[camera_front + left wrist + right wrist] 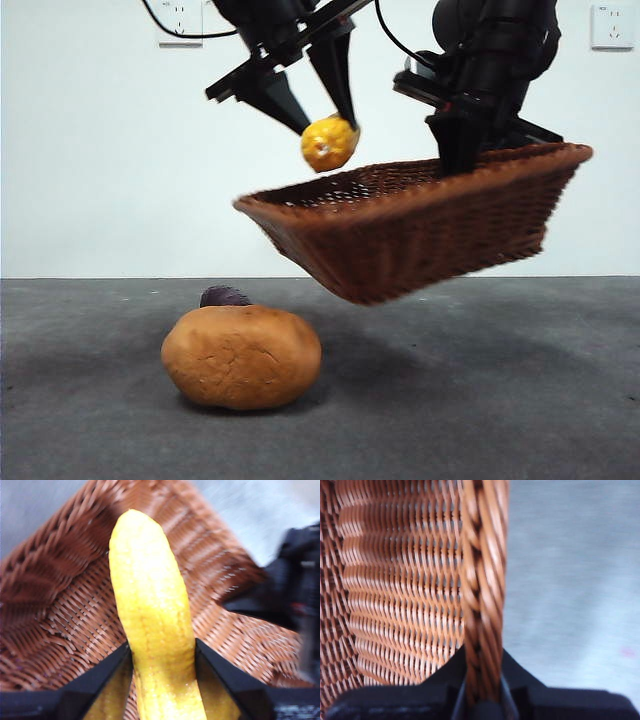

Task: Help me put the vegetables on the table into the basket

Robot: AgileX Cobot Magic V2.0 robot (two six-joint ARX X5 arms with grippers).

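Observation:
My left gripper is shut on the bumpy yellow vegetable and holds it just above the basket. In the left wrist view the yellow vegetable stands between my jaws over the basket's woven floor. My right gripper is shut on the basket's braided rim and holds the basket tilted in the air above the table. The large tan-brown lump lies on the table below. The dark purple vegetable shows just behind it.
A white wall with two power sockets stands behind the table. The right arm shows as a dark shape over the basket's far rim in the left wrist view.

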